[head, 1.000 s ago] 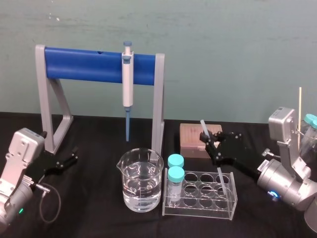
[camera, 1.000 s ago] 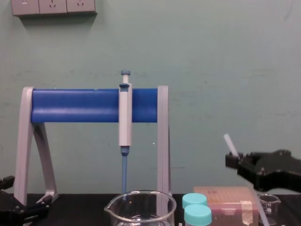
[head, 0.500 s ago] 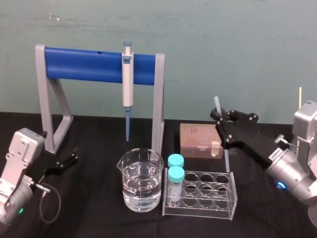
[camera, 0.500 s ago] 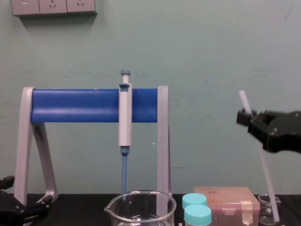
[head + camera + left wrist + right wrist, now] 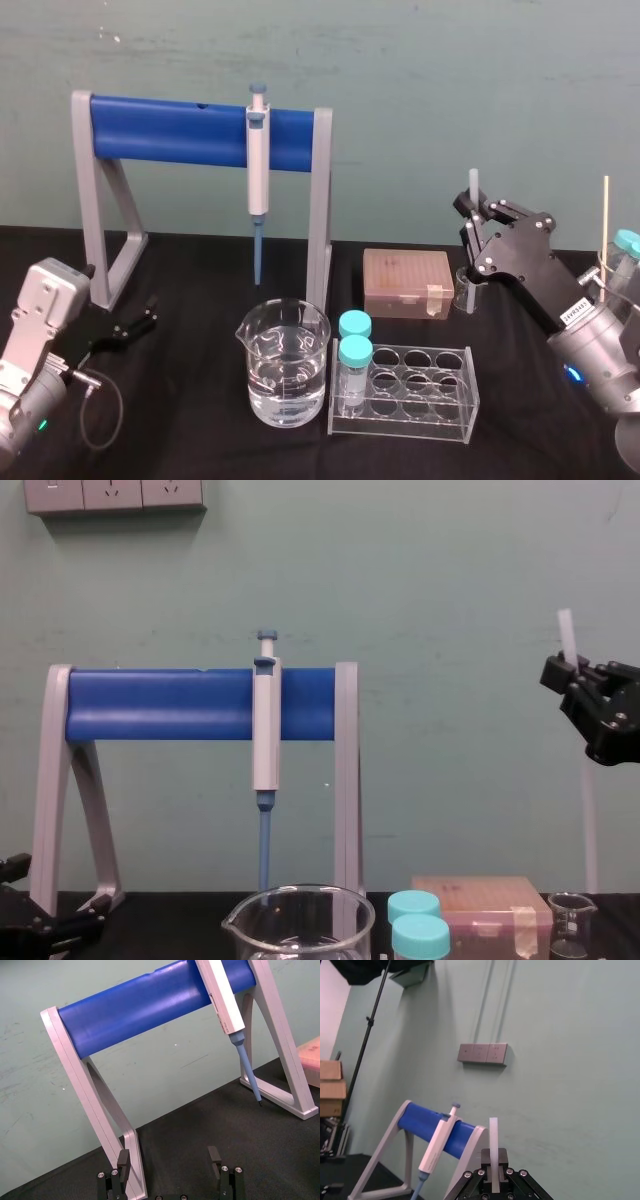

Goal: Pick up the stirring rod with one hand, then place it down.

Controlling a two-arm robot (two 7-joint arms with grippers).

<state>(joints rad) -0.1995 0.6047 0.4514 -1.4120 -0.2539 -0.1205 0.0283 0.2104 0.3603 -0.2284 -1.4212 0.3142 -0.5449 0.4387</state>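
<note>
The black, angular right gripper (image 5: 472, 215) is clamped on the thin, straight, whitish translucent stirring rod (image 5: 473, 184) and holds it upright. The rod's lower end is close by a small clear glass beaker (image 5: 570, 925) beside the boxy tan tip box (image 5: 407, 282). The left gripper (image 5: 152, 312) rests low near the grey rack's foot (image 5: 100, 285), fingers spread apart.

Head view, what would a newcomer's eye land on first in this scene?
The right claw, raised at the right, is shut on the whitish stirring rod, which it holds upright. Next comes the blue and grey rack at the back left, with a pipette hanging from it behind a beaker of clear liquid. The left claw rests open, low at the left.
</note>
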